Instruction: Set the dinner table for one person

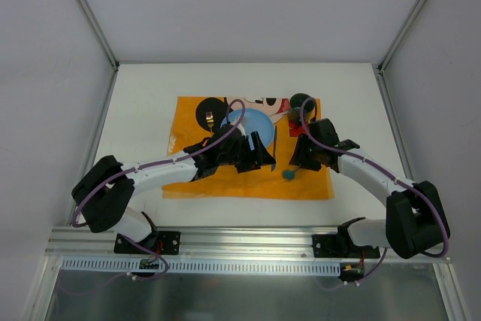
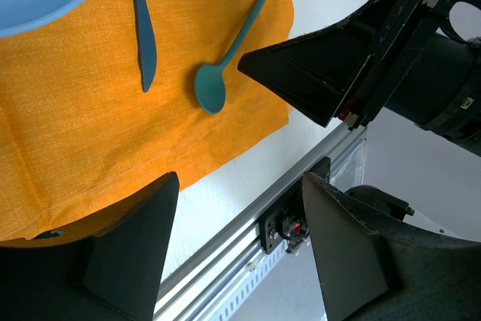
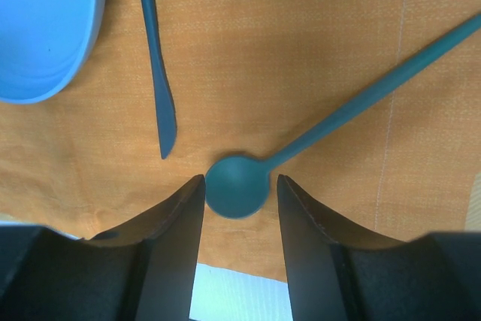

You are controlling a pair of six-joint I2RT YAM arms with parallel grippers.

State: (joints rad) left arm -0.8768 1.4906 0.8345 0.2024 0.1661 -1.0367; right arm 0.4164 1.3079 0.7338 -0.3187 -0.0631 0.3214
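Observation:
The white dinner table point(image 1: 143, 103) bears an orange placemat point(image 1: 225, 178). On the mat lie a light blue plate point(image 1: 252, 122), a teal knife point(image 1: 274, 148) and a teal spoon point(image 1: 288, 175). My right gripper point(image 1: 301, 159) is open just above the spoon. In the right wrist view the spoon's bowl point(image 3: 237, 189) lies on the mat between the spread fingers of that gripper point(image 3: 240, 180), with the knife point(image 3: 158, 88) to its left. My left gripper point(image 1: 259, 157) hovers at the plate's near right. In its wrist view it point(image 2: 239, 182) is open and empty above the mat's near edge.
A black round printed shape with a gold fork on it sits at the mat's back left. A dark cup point(image 1: 301, 101) stands at the back right. The aluminium rail point(image 1: 248, 240) runs along the near edge. Grey walls enclose the table. The two grippers are close together.

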